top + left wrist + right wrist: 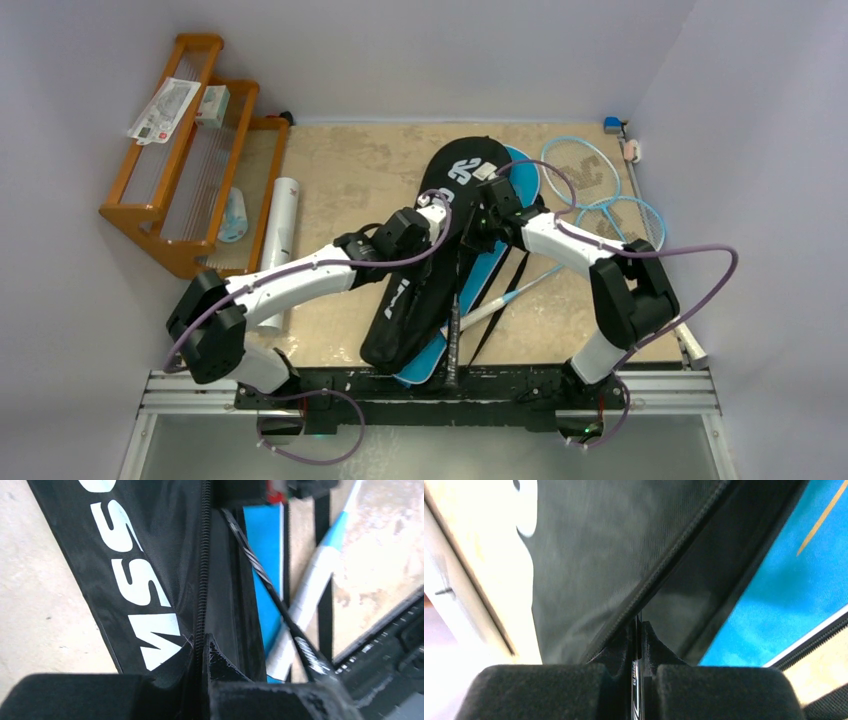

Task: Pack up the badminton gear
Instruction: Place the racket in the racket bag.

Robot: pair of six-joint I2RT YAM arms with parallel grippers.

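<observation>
Lettering on the black cover [150,575] is big and white, and "SS" reads clearly up close. The print on the black racket [635,672] shaft is too tiny to read. Tan mottled table [340,170], pale lilac walls.

Left gripper [202,652] is pinched tight on the black cover's zipper edge. Right gripper [636,645] is clamped on the racket shaft right beside that zipper. The cover lies diagonally over the blue cover [522,178], with 2 light-blue rackets [590,175] at the far right.

crossway cover [415,300] on sport cover [522,182]; tube [283,215] to their left
</observation>
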